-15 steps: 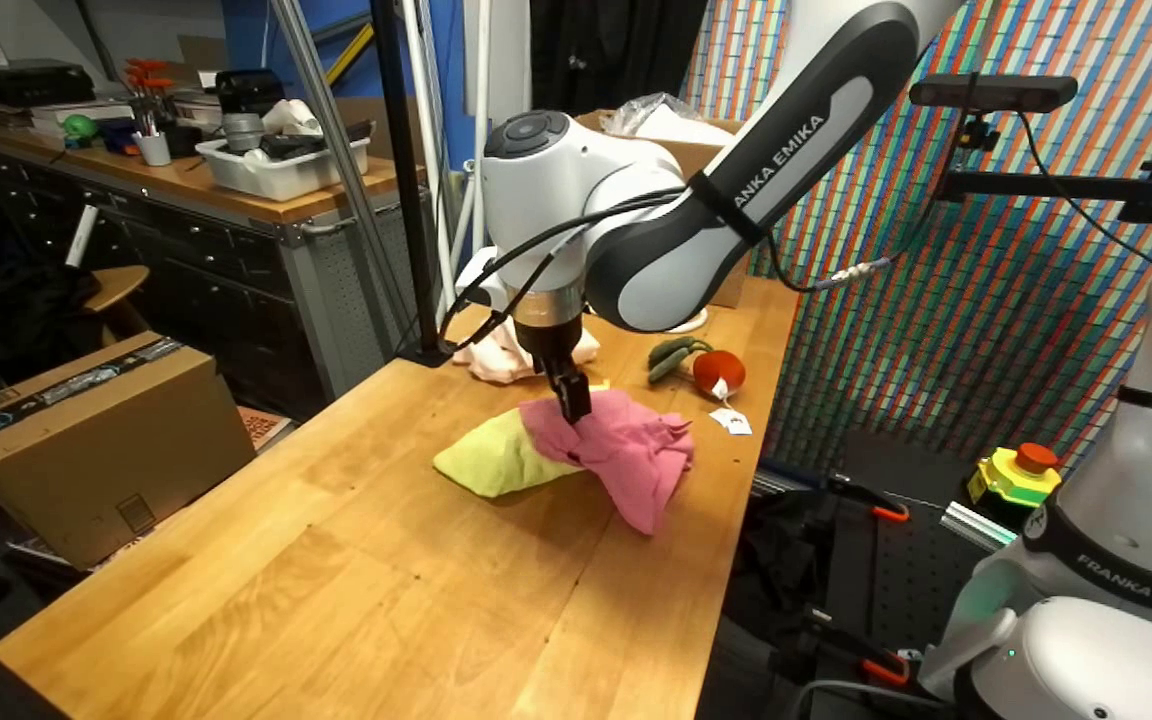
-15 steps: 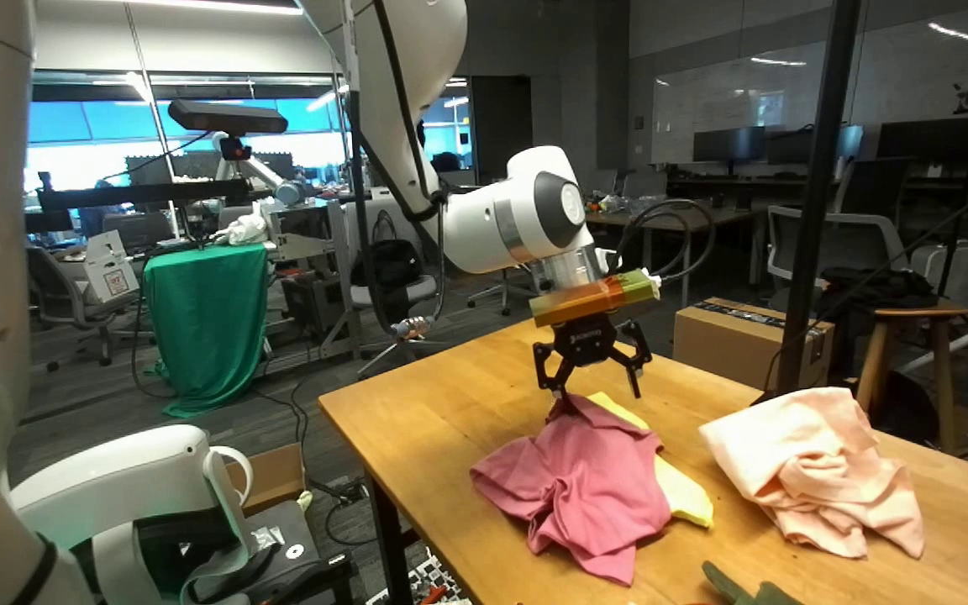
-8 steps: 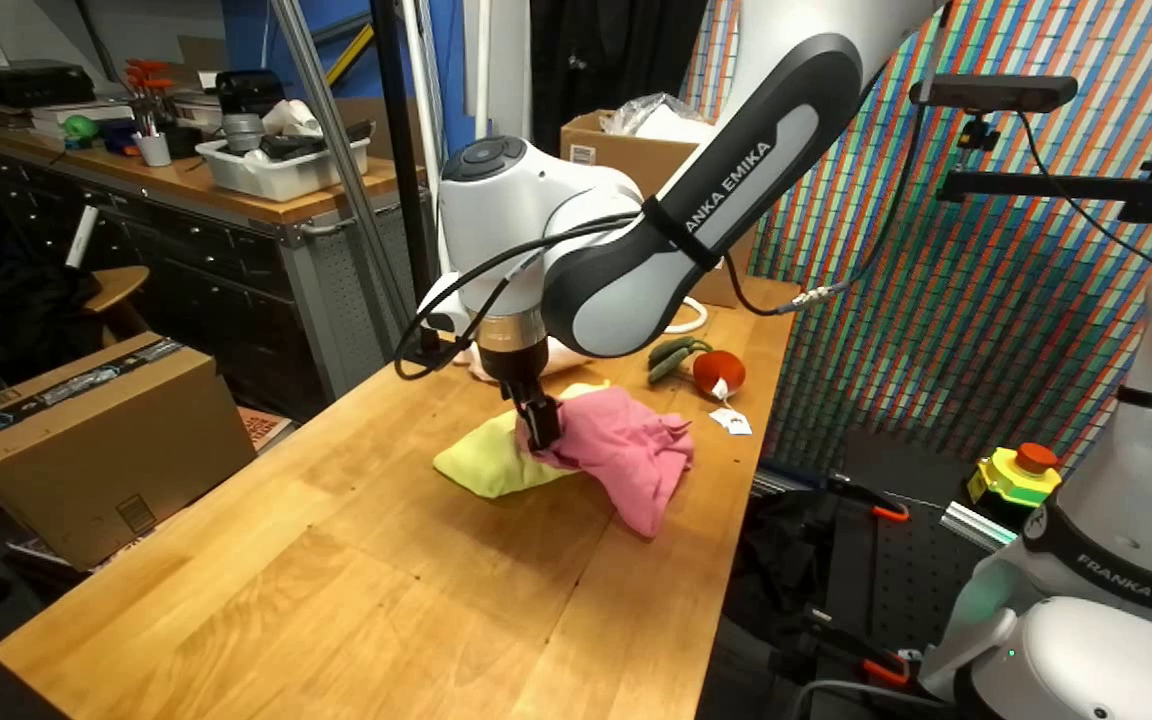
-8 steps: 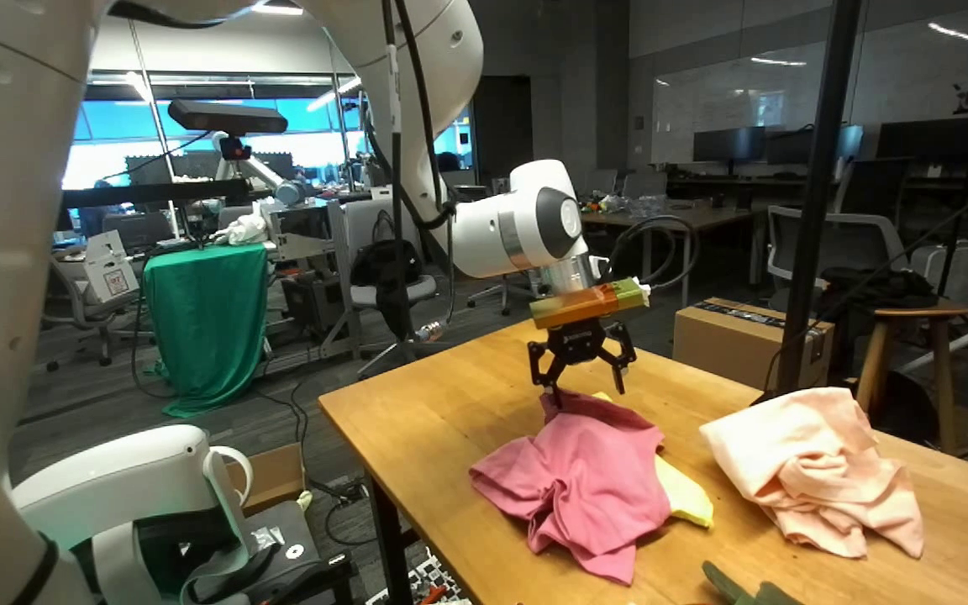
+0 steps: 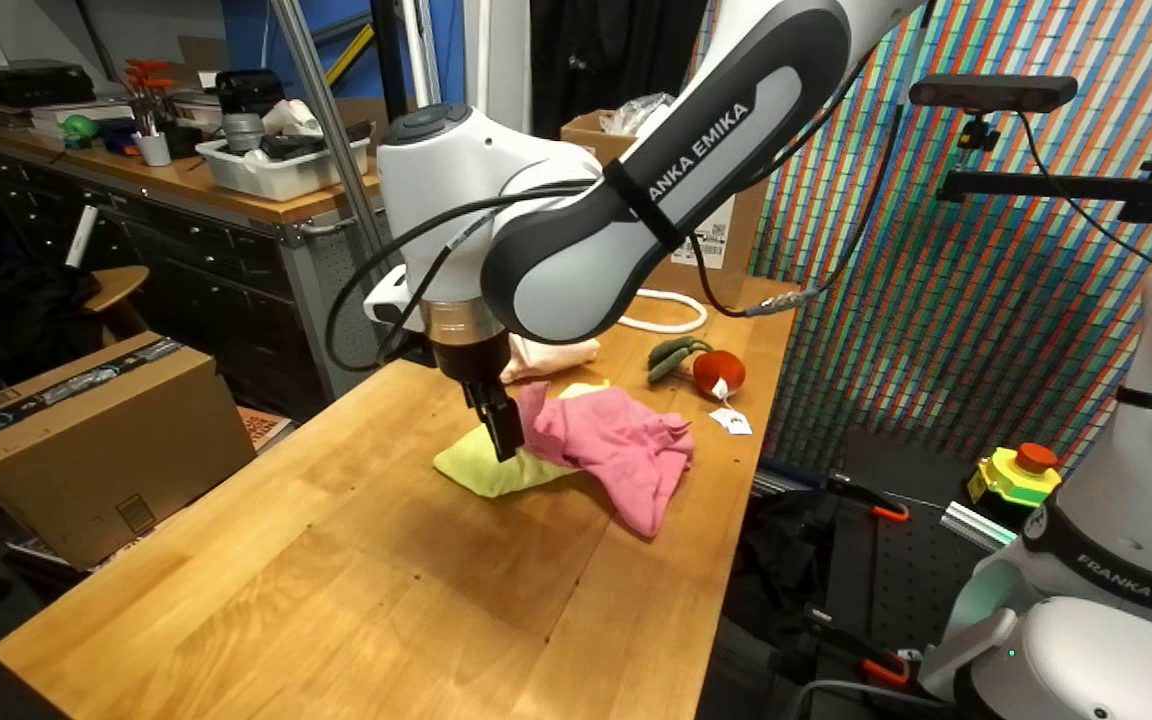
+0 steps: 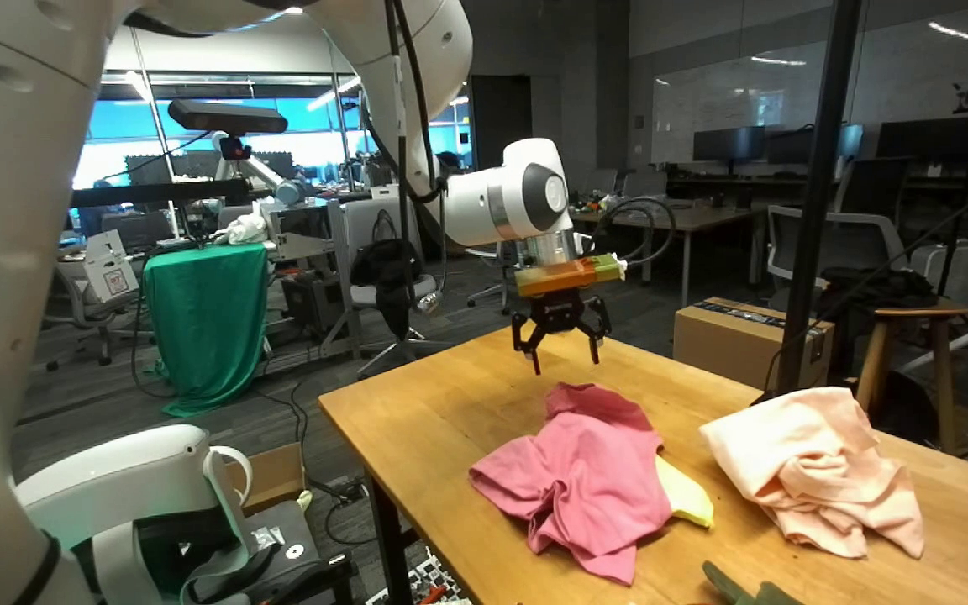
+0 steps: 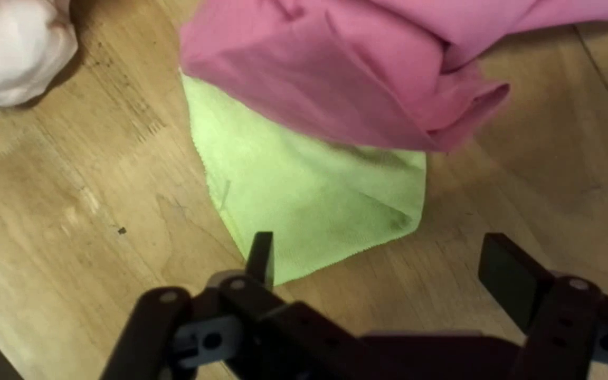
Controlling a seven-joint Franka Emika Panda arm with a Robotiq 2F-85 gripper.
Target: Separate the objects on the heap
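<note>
A pink cloth lies crumpled partly over a yellow-green cloth on the table. Both also show in an exterior view, the pink cloth hiding most of the yellow-green one. In the wrist view the pink cloth covers the upper part of the yellow-green cloth. A peach cloth lies crumpled and apart beside them. My gripper is open and empty, raised beside the pink cloth's edge. In the wrist view its fingers are wide apart, near the yellow-green cloth's corner.
A red plush vegetable with a white tag and a green plush piece lie near the table's edge. A cardboard box and a white loop stand behind them. A black pole rises at the table's side.
The open gripper has moved away from the pink cloth. The pink cloth's far edge now stands up and hides more of the yellow-green cloth in an exterior view.
</note>
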